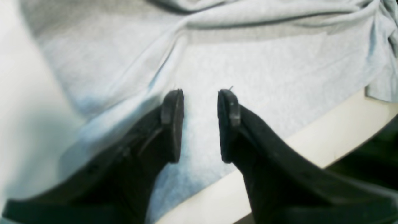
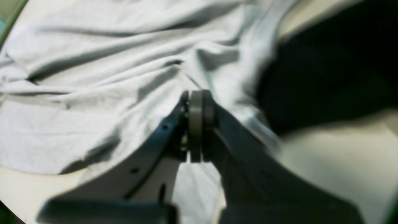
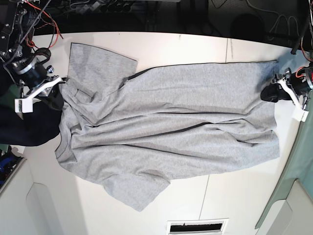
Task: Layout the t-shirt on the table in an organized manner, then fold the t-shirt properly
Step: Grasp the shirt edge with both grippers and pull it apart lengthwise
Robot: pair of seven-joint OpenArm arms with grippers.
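The grey t-shirt point(image 3: 171, 117) lies spread across the white table point(image 3: 195, 44), lengthwise from left to right, with creases through its middle and one sleeve pointing to the near edge. My left gripper point(image 1: 200, 93) stands open well above the shirt's cloth point(image 1: 248, 62) near the table's edge point(image 1: 326, 140); nothing is between its fingers. In the base view it sits at the shirt's right end point(image 3: 268, 93). My right gripper point(image 2: 196, 93) is shut but empty above the t-shirt point(image 2: 93, 93), at the shirt's left end point(image 3: 57, 90), and wrinkles run toward it.
A dark navy-black cloth point(image 3: 24, 127) lies bunched at the table's left side, right beside my right gripper, and shows as a dark mass point(image 2: 326, 77) in the right wrist view. Cables point(image 3: 44, 19) run along the back edge. A vent grille point(image 3: 195, 226) sits at the front.
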